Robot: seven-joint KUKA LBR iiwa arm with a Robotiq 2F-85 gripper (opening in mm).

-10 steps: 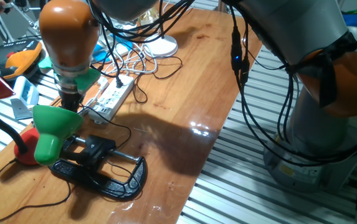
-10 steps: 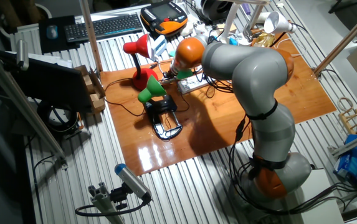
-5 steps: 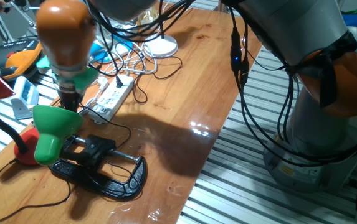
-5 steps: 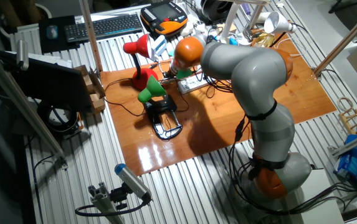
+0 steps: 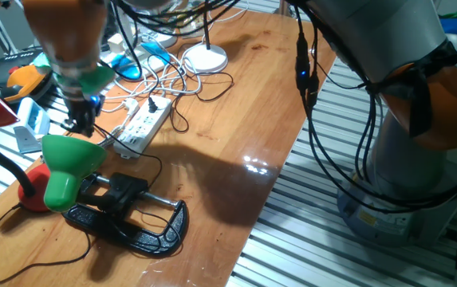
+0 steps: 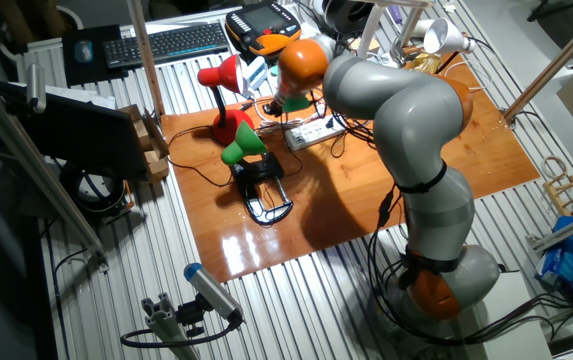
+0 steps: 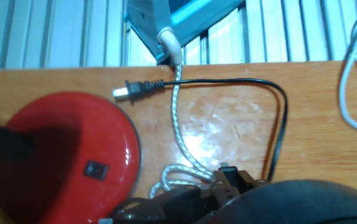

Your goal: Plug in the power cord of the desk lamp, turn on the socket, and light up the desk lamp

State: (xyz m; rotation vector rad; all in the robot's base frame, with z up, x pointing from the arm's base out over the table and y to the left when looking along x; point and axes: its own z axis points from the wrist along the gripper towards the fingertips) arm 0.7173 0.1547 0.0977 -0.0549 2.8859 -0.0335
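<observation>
One gripper (image 5: 79, 121) hangs over the far left part of the wooden table (image 5: 236, 104). Its fingers are dark and small in the fixed views, and the hand view shows only a blurry dark bit of them, so it is not possible to tell if they are open, shut or holding something.

Near the table's edge, the black plug of the power cord (image 7: 139, 89) lies flat on the wood. It is loose and not pushed into anything. A red lamp base (image 7: 72, 155) sits just beside the plug.

Just to the gripper's side lies the socket (image 5: 142, 125), a long white strip. The desk lamp (image 5: 67, 166) with its green shade stands near, below the gripper in that view, on its black clamp.
</observation>
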